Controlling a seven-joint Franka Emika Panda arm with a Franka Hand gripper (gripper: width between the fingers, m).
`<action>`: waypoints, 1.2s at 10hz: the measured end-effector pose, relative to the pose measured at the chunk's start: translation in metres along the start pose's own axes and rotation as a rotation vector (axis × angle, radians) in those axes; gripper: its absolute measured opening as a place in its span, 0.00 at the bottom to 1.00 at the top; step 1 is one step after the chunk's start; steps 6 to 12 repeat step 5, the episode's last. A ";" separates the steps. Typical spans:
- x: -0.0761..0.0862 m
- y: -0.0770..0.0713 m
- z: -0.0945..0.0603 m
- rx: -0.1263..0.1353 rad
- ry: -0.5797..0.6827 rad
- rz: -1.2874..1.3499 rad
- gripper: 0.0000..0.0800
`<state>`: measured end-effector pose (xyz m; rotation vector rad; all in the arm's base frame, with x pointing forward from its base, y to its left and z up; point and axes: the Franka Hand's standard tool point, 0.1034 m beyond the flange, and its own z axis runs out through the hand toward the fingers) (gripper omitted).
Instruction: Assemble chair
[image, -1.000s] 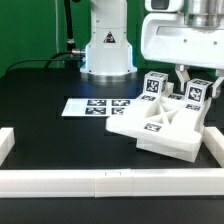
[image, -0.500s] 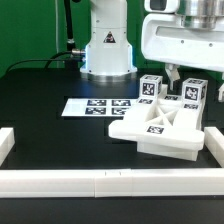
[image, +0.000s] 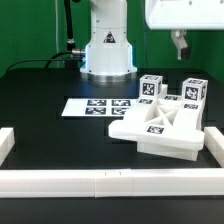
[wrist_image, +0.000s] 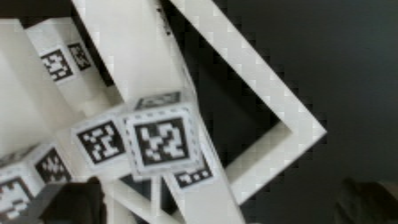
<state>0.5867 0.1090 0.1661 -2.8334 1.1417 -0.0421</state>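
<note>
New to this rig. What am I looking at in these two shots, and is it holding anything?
One robot arm, its base at the back of a black table. The exterior view is a fixed camera; the wrist view rides on the arm, looking down close on the parts. The gripper hangs open above, holding nothing. Below lie the white chair parts with square tags, stacked against the white border rail. The flat sheet of tags is the marker board, only a reference.
</note>
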 end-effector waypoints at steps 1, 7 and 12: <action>0.000 0.001 0.002 -0.003 -0.002 0.000 0.81; -0.001 0.001 0.003 -0.004 -0.002 0.000 0.81; -0.001 0.001 0.003 -0.004 -0.002 0.000 0.81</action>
